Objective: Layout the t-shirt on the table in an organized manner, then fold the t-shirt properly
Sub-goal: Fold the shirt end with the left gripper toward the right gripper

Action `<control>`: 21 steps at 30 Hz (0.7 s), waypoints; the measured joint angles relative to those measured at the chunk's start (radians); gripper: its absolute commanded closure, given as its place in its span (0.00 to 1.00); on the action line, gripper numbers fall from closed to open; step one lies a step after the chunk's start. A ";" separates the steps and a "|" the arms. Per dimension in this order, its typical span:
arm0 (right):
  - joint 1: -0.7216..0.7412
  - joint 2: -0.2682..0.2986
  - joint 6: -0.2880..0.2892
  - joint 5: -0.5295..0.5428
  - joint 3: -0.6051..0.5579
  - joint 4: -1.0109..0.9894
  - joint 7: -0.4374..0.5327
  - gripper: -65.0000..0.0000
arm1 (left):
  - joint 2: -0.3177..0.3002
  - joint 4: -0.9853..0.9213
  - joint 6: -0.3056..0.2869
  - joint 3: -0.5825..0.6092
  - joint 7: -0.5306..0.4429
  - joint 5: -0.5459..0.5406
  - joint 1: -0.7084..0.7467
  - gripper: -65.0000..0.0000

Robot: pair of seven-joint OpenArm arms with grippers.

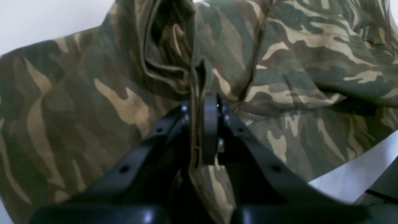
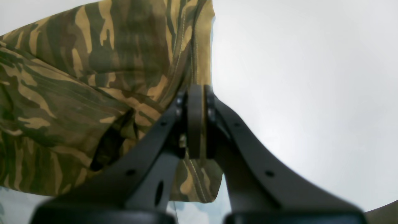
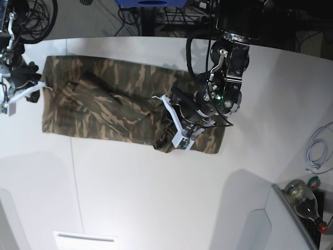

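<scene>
The soft camouflage-print cloth t-shirt [image 3: 114,112] lies stretched across the wide white bench [image 3: 156,198]. The left gripper [image 1: 202,102] pinches a bunched fold. The right gripper [image 2: 199,93] pinches its hem edge.

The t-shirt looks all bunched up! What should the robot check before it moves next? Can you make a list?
1. Left gripper pinching the t-shirt: ok, cloth sits between the shut jaws.
2. Right gripper pinching the shirt's edge: ok, hem is clamped.
3. Shirt lying flat: not ok, it is bunched and folded over near the left gripper.
4. Shirt fully on the table: ok.
5. Bare table around the shirt for spreading: ok.
6. Collar position: cannot tell.
</scene>
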 measured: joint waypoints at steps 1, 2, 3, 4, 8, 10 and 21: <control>0.000 0.000 0.000 0.000 0.000 0.000 0.000 0.97 | 0.000 0.000 0.000 0.000 0.000 0.000 0.000 1.00; 0.000 0.000 0.000 0.000 0.000 0.000 0.000 0.97 | 0.000 0.000 0.000 0.000 0.000 0.000 0.000 1.00; 0.000 0.000 0.000 0.000 0.000 0.000 0.000 0.97 | 0.000 0.000 0.000 0.000 0.000 0.000 0.000 1.00; 0.000 0.000 0.000 0.000 0.000 0.000 0.000 0.97 | 0.000 0.001 0.000 0.000 0.000 0.001 0.000 1.00; 0.003 0.000 0.000 0.000 0.000 0.000 0.000 0.97 | 0.000 0.001 0.000 0.000 0.000 0.000 0.003 1.00; 0.005 0.000 0.000 0.000 0.000 0.000 0.000 0.97 | 0.000 0.001 0.000 0.000 0.000 0.000 0.006 1.00; 0.009 0.000 0.000 0.000 0.000 0.000 0.000 0.97 | 0.000 0.001 0.000 0.000 0.001 0.000 0.005 1.00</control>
